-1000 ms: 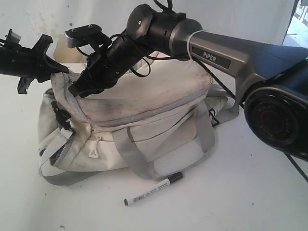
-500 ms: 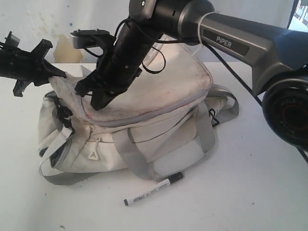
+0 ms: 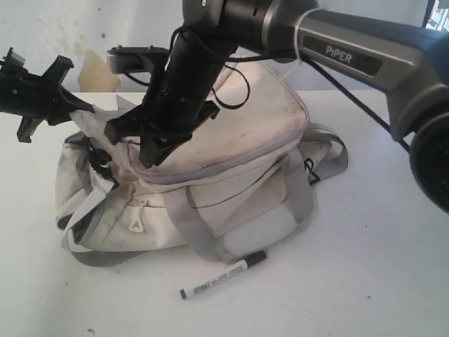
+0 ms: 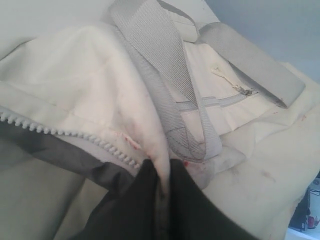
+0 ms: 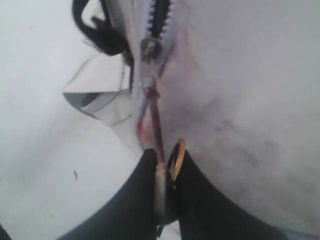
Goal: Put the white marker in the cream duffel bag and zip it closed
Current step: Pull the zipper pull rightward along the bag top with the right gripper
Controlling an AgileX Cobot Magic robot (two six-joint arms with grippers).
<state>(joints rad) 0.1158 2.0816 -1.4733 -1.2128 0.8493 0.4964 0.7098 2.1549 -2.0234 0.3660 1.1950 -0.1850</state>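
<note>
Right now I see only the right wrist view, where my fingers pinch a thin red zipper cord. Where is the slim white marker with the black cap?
Observer: The slim white marker with the black cap lies on the white table in front of the soft cream duffel bag, not inside it.
Operator: What about the other arm?
Observer: The left fingers are shut on a fold of the bag's cream fabric, beside the zipper teeth.
</note>
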